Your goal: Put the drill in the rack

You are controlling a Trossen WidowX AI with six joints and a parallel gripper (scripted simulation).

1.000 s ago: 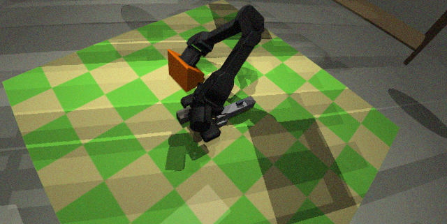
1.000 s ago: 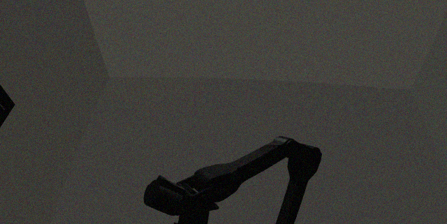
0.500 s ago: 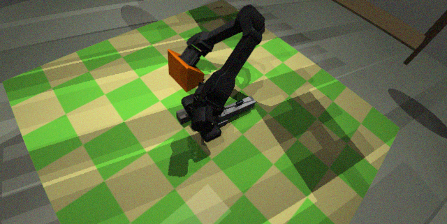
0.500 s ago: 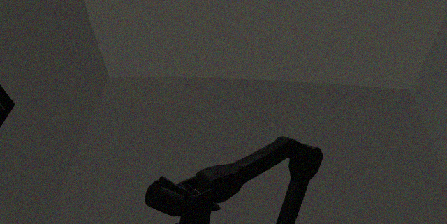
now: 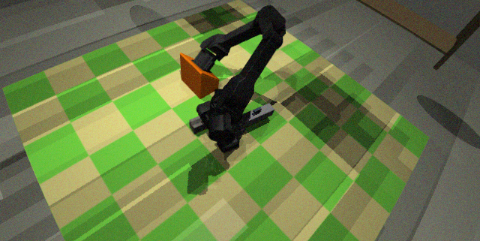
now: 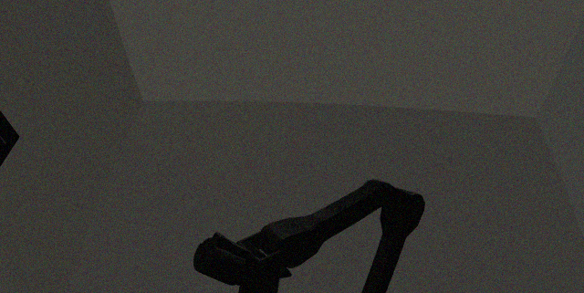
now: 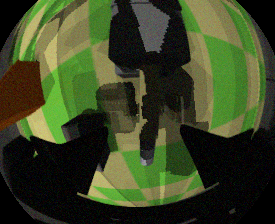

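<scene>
Top view: one black arm (image 5: 247,79) stands near the middle of a green-and-tan checkered mat (image 5: 112,128), which serves as the surface. The arm rises from its base, bends at an elbow toward the mat's far corner, and folds back down so that the hand (image 5: 204,61) sits over the mat, with the base just beside one orange block (image 5: 196,76). From above, the base overlaps the block's upper far edge; whether they touch cannot be told. The hand's fingers are spread wide and pinch nothing.

One grey bar (image 5: 259,112) lies flat on the mat, passing beneath the arm's hand, with an end showing on each side; the right end carries a small dark slot. Which of these pieces are the drill, the key and the rack cannot be told at this resolution.

Open room: wide stretches of mat lie to the left and toward the near edge. The arm's hand and forearm stand between the block and the bar's right end. The mat's four edges all lie well apart from the block and bar. Beyond the mat, grey floor; one wooden bench (image 5: 394,12) stands at upper right.

Wrist view: a dark grey body (image 7: 148,23) lies ahead over the checks, the orange block at the left rim.

Exterior view: only the arm's dark silhouette against dim grey walls.
</scene>
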